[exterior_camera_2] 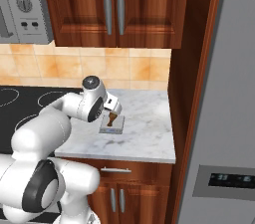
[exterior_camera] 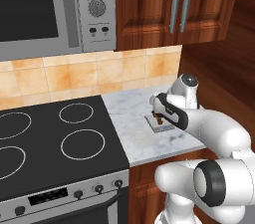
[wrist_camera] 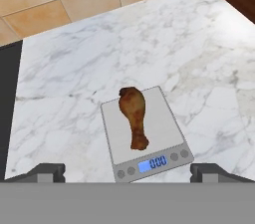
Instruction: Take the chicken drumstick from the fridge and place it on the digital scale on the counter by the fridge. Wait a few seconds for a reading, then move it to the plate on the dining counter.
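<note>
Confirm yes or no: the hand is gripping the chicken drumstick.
No. In the hand view the chicken drumstick lies free on the digital scale, with the hand open and its fingertips set wide apart.

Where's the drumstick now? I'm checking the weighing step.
In the hand view, the chicken drumstick lies on the digital scale, on the marble counter right of the stove.

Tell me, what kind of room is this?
A home kitchen, by the look of it: a black stovetop under a microwave, a marble counter, and a chicken drumstick lying on a digital scale.
</note>
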Robot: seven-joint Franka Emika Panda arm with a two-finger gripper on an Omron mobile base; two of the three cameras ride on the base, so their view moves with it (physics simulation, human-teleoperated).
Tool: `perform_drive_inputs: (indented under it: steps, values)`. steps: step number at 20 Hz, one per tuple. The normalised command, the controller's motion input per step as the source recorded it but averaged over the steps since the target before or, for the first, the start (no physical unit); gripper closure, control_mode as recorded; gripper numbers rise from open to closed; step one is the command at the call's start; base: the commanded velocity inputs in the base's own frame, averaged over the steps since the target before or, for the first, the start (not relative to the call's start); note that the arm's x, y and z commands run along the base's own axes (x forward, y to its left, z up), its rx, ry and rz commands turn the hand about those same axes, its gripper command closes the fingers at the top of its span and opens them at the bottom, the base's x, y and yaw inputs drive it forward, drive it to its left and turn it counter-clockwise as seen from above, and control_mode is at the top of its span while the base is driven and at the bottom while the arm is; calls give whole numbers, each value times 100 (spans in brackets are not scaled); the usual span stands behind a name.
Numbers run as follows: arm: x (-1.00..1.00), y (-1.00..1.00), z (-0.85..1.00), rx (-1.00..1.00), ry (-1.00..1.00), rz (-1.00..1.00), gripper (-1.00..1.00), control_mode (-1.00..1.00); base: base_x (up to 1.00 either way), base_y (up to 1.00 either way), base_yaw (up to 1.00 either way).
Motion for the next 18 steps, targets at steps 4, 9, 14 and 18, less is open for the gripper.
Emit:
perform_drive_inputs:
  steps: [4, 9, 14, 18]
  values:
    - [0, 0, 0, 0, 0, 0, -100, -100, 0, 0, 0]
    - [0, 0, 0, 0, 0, 0, -100, -100, 0, 0, 0]
    - [0, 0, 0, 0, 0, 0, -100, -100, 0, 0, 0]
    - [0, 0, 0, 0, 0, 0, -100, -100, 0, 0, 0]
